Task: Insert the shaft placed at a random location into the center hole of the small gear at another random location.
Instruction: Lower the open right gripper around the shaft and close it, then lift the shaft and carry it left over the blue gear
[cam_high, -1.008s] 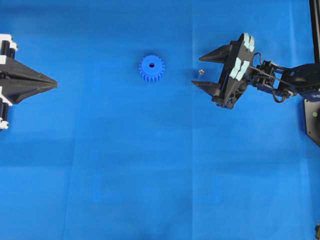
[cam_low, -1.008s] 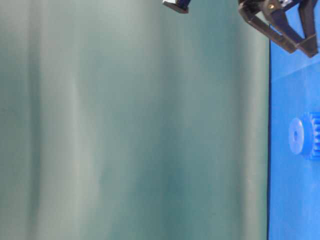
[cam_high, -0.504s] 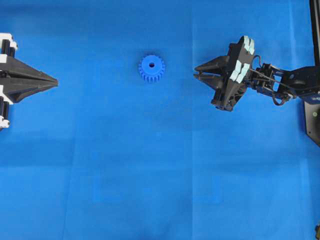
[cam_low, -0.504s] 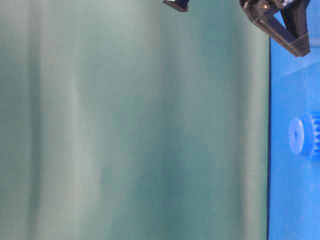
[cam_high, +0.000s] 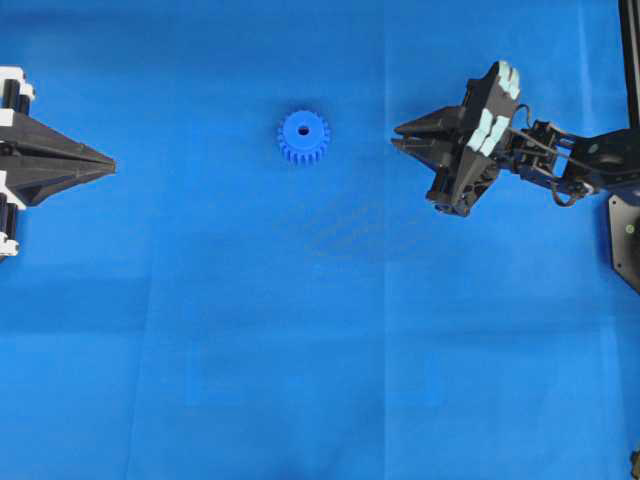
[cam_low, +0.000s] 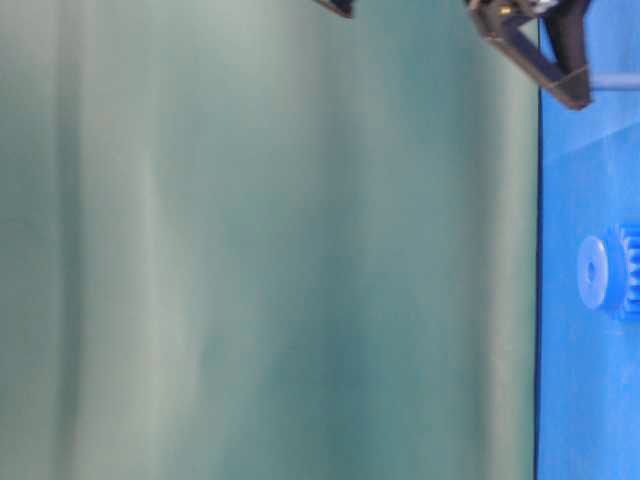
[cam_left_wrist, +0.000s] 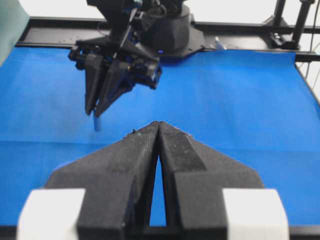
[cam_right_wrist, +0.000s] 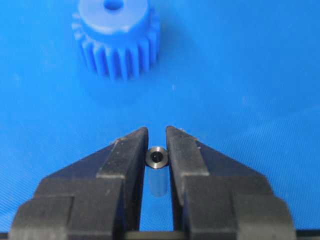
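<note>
The small gear (cam_high: 303, 137) is a blue toothed wheel lying flat on the blue cloth, and its center hole (cam_high: 303, 130) faces up. My right gripper (cam_high: 395, 135) hovers to the gear's right, apart from it. In the right wrist view the right gripper (cam_right_wrist: 157, 132) is shut on the shaft (cam_right_wrist: 157, 157), a short silvery pin seen end-on between the fingers, with the small gear (cam_right_wrist: 116, 42) ahead. In the left wrist view the shaft (cam_left_wrist: 97, 123) hangs below the right gripper's tips. My left gripper (cam_high: 108, 165) rests shut and empty at the far left.
Blue cloth (cam_high: 320, 350) covers the table. A black frame post (cam_high: 628, 60) and the right arm's base (cam_high: 625, 240) stand at the right edge. A green backdrop (cam_low: 260, 250) fills most of the table-level view, where the gear (cam_low: 605, 271) also shows.
The right gripper closed on the shaft, which had been standing on the cloth between its open fingers, and lifted it. The left gripper and the gear have not moved.
</note>
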